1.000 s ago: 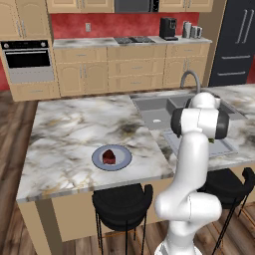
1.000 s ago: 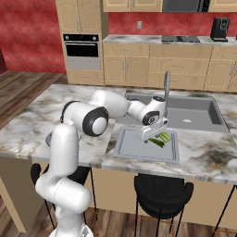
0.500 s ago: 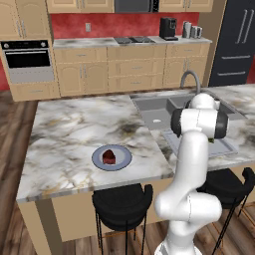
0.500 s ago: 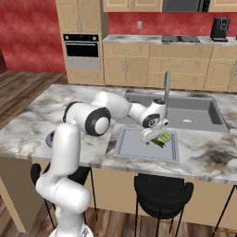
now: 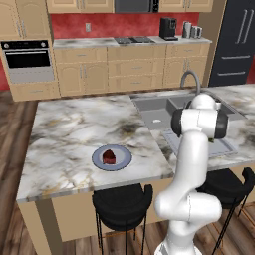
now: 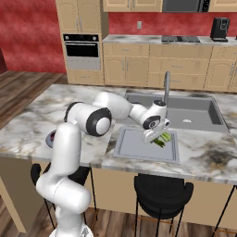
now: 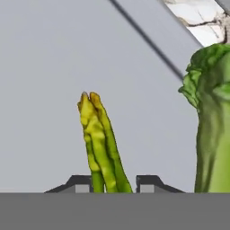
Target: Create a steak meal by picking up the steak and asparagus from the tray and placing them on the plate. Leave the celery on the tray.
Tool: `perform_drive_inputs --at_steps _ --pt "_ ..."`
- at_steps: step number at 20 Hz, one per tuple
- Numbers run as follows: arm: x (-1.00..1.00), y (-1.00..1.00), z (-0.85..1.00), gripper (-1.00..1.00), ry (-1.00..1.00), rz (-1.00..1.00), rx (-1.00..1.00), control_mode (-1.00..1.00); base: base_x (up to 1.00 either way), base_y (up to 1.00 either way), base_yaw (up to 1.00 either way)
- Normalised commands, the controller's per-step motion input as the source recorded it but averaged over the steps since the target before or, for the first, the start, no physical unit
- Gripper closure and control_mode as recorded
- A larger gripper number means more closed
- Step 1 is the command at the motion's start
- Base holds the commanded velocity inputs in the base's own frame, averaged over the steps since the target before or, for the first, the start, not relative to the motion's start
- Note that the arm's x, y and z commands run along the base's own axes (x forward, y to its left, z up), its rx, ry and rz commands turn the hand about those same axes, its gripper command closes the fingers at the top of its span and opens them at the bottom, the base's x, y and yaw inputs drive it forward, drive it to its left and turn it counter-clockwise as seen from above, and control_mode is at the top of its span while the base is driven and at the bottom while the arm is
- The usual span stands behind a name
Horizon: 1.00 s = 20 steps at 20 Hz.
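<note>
Currently the gripper (image 6: 153, 138) is lowered onto the grey tray (image 6: 132, 148) at the counter edge beside the sink (image 6: 194, 113). Its fingertips (image 7: 81, 183) are drawn narrow and clamp the asparagus (image 7: 99, 143), whose stalks run up between them in the hand view. The celery (image 7: 209, 121) lies on the tray just beside the asparagus, paler and thicker. The steak (image 5: 109, 157) already rests on the round plate (image 5: 122, 160), well apart from the tray on the marble counter (image 5: 74, 134).
</note>
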Motion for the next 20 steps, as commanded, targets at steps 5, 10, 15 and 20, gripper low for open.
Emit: perform_drive_inputs --at_steps 5,10,15,20 --pt "-0.34 0.35 -0.15 1.0 -0.07 0.0 0.0 -1.0 0.0 0.0 0.0" --pt "-0.47 0.37 0.37 1.0 0.0 0.0 0.0 -1.0 0.0 0.0 0.0" --pt "-0.35 0.51 0.86 1.0 0.0 0.0 -0.04 -1.0 0.0 0.0 0.0" --pt "-0.45 0.78 0.73 1.0 0.0 0.0 -0.06 -1.0 0.0 0.0 0.0"
